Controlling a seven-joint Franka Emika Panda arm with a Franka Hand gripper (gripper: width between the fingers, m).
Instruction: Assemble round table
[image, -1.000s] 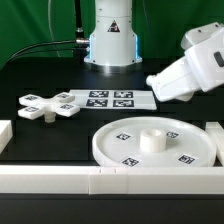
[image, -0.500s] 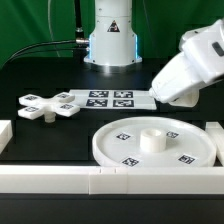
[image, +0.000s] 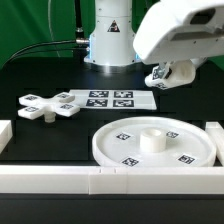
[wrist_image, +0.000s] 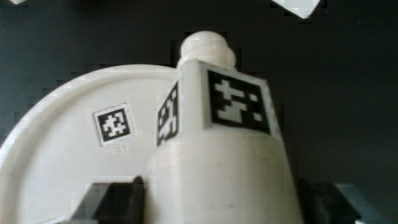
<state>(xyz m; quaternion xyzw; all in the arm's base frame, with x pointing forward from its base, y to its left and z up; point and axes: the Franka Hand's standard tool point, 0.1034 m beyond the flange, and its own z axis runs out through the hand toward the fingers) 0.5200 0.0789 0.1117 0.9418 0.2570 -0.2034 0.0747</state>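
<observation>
The large round disc (image: 108, 146) lies rim-up on the black table, with a short raised hub (image: 152, 139) at its middle. My gripper (image: 160, 76) hangs above the table at the exterior view's upper right, shut on the white cylinder post (image: 157, 77). In the wrist view the tagged post (wrist_image: 222, 130) stands out from between my gripper's (wrist_image: 217, 200) dark fingers (wrist_image: 121, 200), and the disc (wrist_image: 80, 130) lies beneath it. The four-armed cross piece (image: 45, 105) stands on its short stem at the exterior view's left.
The marker board (image: 108, 99) lies at the back middle, in front of the robot base (image: 110, 40). Long white border blocks run along the front (image: 100, 180), with shorter ones at the left (image: 5, 133) and right (image: 214, 133).
My arm has risen. The gripper, earlier in view at the right, still shows with the post held above the table.
</observation>
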